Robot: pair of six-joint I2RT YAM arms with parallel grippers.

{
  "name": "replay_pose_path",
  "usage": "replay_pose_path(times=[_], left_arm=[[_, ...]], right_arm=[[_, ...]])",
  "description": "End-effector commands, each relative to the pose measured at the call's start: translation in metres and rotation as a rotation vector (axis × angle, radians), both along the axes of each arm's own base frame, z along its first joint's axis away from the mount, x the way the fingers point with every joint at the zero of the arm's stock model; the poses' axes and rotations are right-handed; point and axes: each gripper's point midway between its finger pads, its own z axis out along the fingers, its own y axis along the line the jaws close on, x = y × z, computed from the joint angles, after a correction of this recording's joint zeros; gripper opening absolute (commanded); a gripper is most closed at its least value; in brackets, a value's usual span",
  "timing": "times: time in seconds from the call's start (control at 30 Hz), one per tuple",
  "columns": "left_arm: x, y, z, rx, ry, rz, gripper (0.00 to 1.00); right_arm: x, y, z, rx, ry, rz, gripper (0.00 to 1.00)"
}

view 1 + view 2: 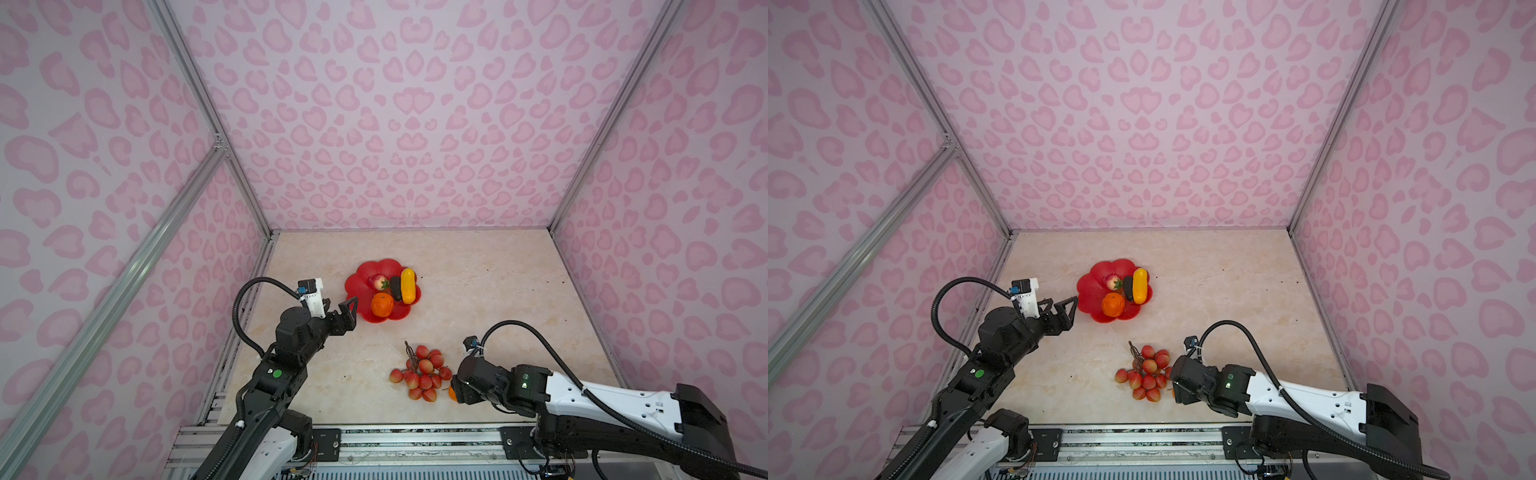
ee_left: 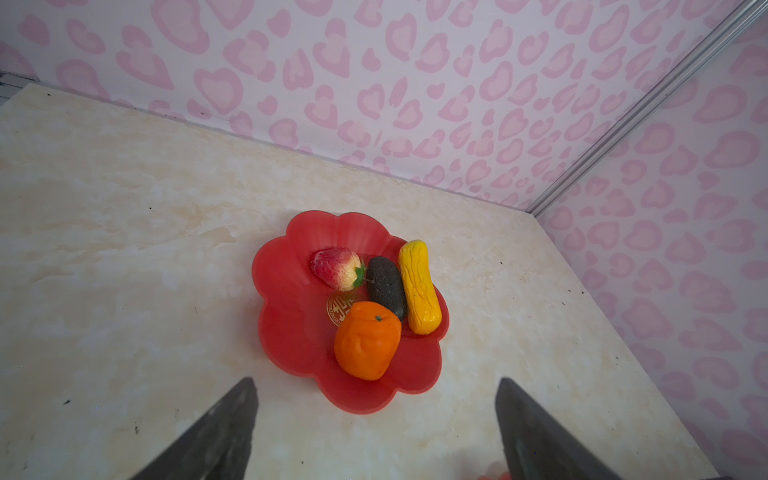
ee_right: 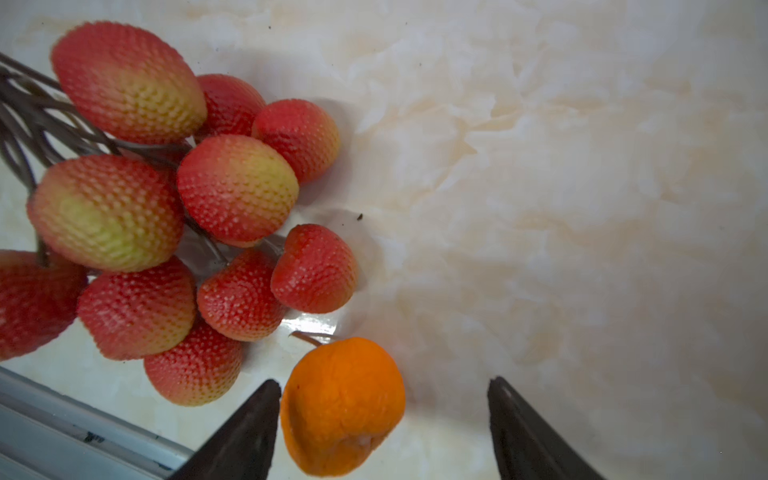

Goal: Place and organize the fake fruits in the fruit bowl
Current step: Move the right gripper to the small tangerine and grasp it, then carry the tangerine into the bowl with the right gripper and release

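1. Right hand (image 3: 384,381), jaws wide, straddles the small orange (image 3: 343,407) on the table (image 1: 498,291) beside the lychee bunch (image 1: 422,372); closing should come next.
2. Left hand (image 2: 376,380) hovers open, empty, beside the part-filled fruit bowl (image 1: 365,270).

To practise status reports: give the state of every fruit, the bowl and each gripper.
fruit bowl: partly filled.
large orange: in bowl.
strawberry: in bowl.
avocado: in bowl.
yellow fruit: in bowl.
lychee bunch: on table.
small orange: on table, ungripped.
left gripper: open, empty.
right gripper: open, straddling small orange.
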Motion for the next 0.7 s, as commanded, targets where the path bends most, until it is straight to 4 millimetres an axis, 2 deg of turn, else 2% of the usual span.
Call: replay_pose_path(times=[0.0, 0.17, 0.3, 0.43, 0.5, 0.57, 0.67], left_arm=[[0.001, 0.002, 0.009, 0.002, -0.028, 0.009, 0.9], [0.0, 0.003, 0.008, 0.003, -0.026, 0.013, 0.9], [0.001, 0.003, 0.008, 0.005, -0.027, 0.015, 0.9], [0.001, 0.004, 0.009, 0.008, -0.03, 0.017, 0.91], [0.002, 0.004, 0.008, 0.012, -0.03, 0.016, 0.91], [0.002, 0.003, 0.007, 0.016, -0.029, 0.015, 0.91], [0.002, 0.003, 0.006, 0.021, -0.027, 0.012, 0.91]], right_arm=[[0.002, 0.01, -0.005, 0.039, 0.007, -0.02, 0.76], [-0.002, 0.013, -0.017, 0.032, 0.038, -0.013, 0.67], [-0.003, 0.014, -0.022, 0.032, 0.05, -0.022, 0.49], [-0.002, 0.012, -0.018, 0.036, 0.044, -0.037, 0.32], [0.005, 0.008, -0.004, 0.024, 0.006, -0.059, 0.27], [0.018, 0.001, 0.019, 0.002, -0.071, -0.073, 0.26], [0.045, -0.003, 0.065, 0.014, -0.186, -0.082, 0.24]])
